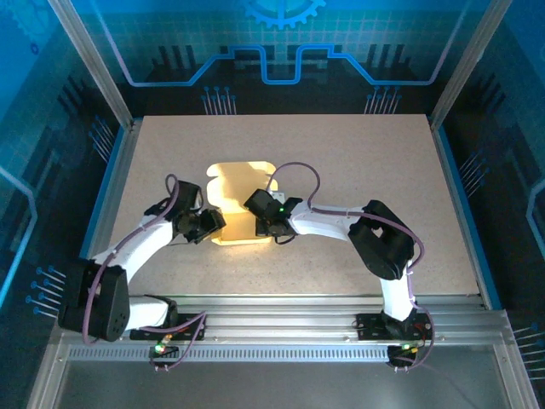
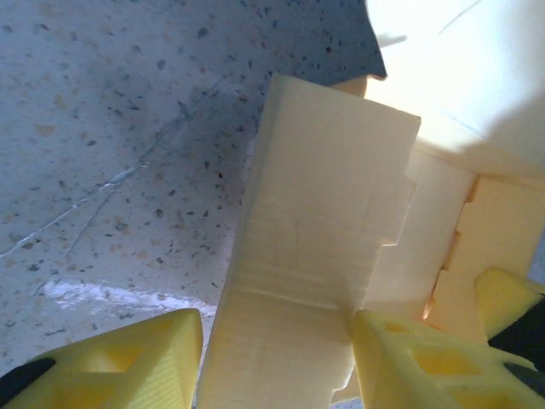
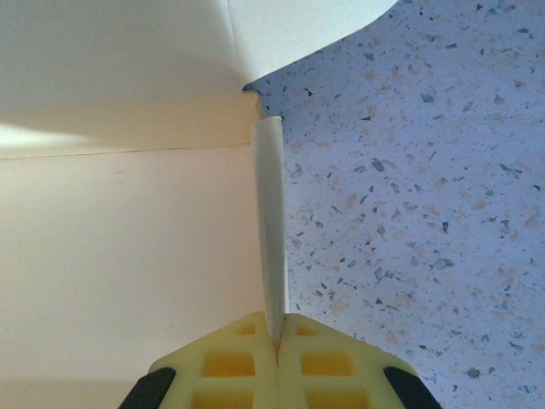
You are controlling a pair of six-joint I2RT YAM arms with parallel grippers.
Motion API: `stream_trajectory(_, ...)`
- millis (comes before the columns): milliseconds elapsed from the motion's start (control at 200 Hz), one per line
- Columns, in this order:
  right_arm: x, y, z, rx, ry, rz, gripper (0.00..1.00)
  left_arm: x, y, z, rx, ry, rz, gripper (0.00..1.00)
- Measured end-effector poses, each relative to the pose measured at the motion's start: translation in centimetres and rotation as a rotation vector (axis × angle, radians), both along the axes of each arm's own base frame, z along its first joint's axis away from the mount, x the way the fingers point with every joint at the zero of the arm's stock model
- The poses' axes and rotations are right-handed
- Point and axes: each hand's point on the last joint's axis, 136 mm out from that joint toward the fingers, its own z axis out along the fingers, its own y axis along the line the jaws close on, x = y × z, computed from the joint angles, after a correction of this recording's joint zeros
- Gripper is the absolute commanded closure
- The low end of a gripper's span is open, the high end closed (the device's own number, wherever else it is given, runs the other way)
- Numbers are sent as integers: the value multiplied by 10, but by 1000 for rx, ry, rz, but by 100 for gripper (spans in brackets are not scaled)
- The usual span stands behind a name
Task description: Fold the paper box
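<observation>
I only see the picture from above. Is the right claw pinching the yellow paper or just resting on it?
Observer: Pinching. The right gripper is shut on a thin upright flap of the pale yellow card paper box.
Operator: And the left claw?
Observer: The left gripper stands open, a notched flap between its yellow fingers.
Operator: Is the table plain?
Observer: Close up, the table is pale with dark speckles.
</observation>
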Motion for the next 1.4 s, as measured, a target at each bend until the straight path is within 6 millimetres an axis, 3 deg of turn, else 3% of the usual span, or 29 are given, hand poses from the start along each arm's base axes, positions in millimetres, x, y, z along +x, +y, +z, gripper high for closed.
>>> stream_trajectory(70, 1, -1, 0, 0, 1, -2, 100, 1, 7, 5, -38, -42, 33, 32)
stream_trajectory(210, 3, -3, 0, 2, 3, -10, 100, 2, 24, 19, -113, -153, 113, 31)
stream_trajectory(330, 5, -4, -1, 6, 5, -14, 100, 6, 35, 25, -182, -224, 174, 33)
stream_trajectory(435, 5, -4, -1, 26, 9, -13, 100, 8, 39, 16, -266, -239, 211, 41)
stream_trajectory(665, 7, -3, -1, 72, 22, -9, 100, 5, 21, -19, -431, -151, 205, 56)
stream_trajectory(1086, 7, 0, -1, 84, 27, 17, 100, 21, -3, -12, -593, -187, 140, 73)
stream_trajectory(1401, 8, -4, 0, 55, 23, 32, 100, 21, -19, -22, -573, -149, 98, 74)
